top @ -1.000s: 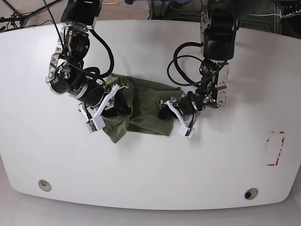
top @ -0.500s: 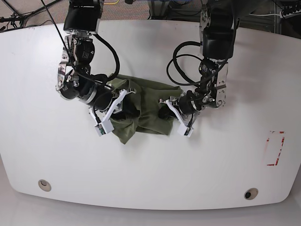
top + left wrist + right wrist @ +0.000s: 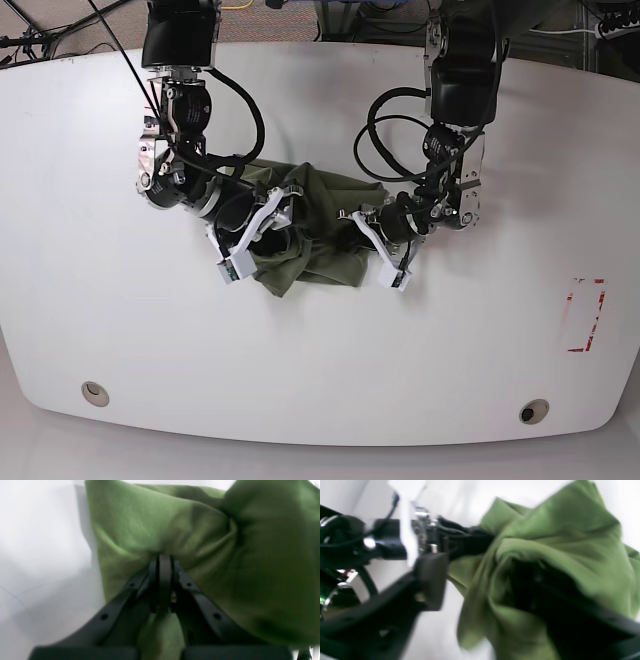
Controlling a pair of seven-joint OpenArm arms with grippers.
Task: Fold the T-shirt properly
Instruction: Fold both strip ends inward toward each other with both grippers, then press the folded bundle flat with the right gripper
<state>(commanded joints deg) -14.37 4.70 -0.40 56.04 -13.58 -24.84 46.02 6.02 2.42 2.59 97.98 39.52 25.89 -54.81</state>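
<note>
An olive-green T-shirt (image 3: 320, 235) lay bunched near the middle of a smooth white table (image 3: 100, 300), soft, matte and deeply creased. The left gripper (image 3: 161, 562), black and hard-edged, was clenched on a pinch of the cloth at the shirt's edge nearest the red-marked rectangle (image 3: 586, 316); folds puckered out from its closed tips. The right gripper (image 3: 262, 228) sat at the shirt's opposite side, with fabric draped over one of its dark fingers (image 3: 545, 585). Blur hid whether it was clamped or loose. Black cables (image 3: 375, 130) looped above the shirt.
</note>
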